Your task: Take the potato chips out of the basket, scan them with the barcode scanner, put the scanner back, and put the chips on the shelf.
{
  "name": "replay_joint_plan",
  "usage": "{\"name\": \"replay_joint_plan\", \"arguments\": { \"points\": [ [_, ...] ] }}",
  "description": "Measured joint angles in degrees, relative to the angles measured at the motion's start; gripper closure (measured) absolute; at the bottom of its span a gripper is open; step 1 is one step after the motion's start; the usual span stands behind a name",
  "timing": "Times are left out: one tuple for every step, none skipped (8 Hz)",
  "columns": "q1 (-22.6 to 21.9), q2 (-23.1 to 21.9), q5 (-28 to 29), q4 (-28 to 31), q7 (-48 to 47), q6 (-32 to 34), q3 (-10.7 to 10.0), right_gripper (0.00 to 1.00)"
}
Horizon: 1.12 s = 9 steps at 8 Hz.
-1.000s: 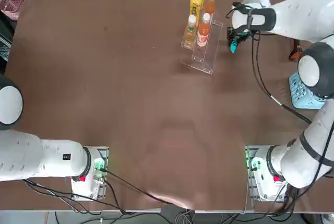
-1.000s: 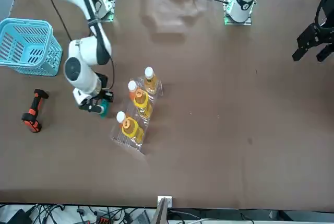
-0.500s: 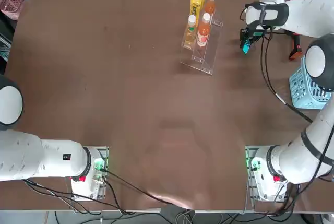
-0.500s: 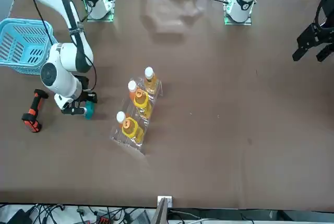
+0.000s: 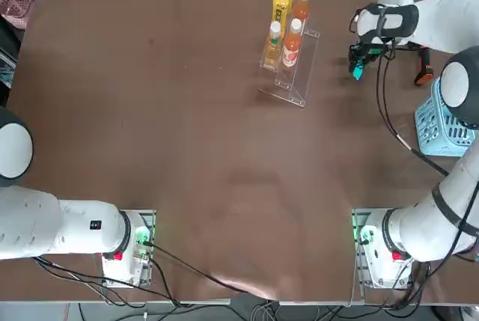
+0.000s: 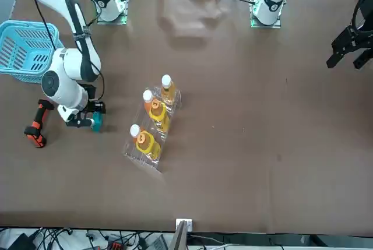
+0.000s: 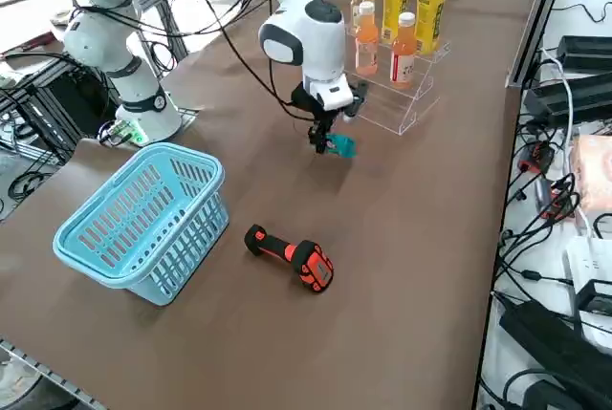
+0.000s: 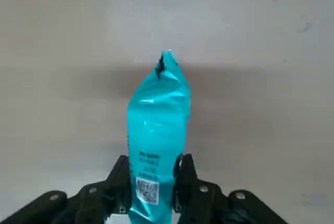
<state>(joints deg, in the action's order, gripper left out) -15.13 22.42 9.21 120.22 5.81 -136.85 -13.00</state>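
The chips are out of the basket

The right gripper (image 8: 151, 182) squeezes the potato chips (image 8: 156, 130) above the tabletop, near its far right corner. Next, I think, comes scanning with the barcode scanner (image 7: 292, 257).

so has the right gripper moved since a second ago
Yes. In the top view the right gripper, fingers shut on the potato chips, has moved away from the shelf toward the barcode scanner.

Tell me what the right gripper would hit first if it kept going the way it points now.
The right gripper points down, shut on the potato chips. The packet's free end would likely meet the bare brown table first; nothing else shows beneath it.
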Motion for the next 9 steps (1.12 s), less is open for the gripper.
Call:
{"name": "replay_joint_plan", "arguments": {
  "points": [
    [0.7,0.7,0.0,0.1,0.9,-1.0,0.0,0.65],
    [0.9,1.7,0.0,0.2,1.2,-2.0,0.0,0.64],
    [0.9,2.4,0.0,0.4,1.2,-3.0,0.1,0.61],
    [0.9,2.7,0.0,1.2,1.2,-4.5,0.2,0.56],
    [0.9,2.7,0.0,2.0,1.2,-5.9,0.2,0.50],
    [0.9,2.7,0.0,2.3,1.2,-6.4,0.2,0.30],
    [0.9,2.7,0.0,2.3,1.2,-6.6,0.2,0.12],
    [0.9,2.7,0.0,2.3,1.2,-6.7,0.2,0.01],
    [0.9,2.4,0.0,2.2,1.2,-6.8,0.2,0.00]
  ]
}}
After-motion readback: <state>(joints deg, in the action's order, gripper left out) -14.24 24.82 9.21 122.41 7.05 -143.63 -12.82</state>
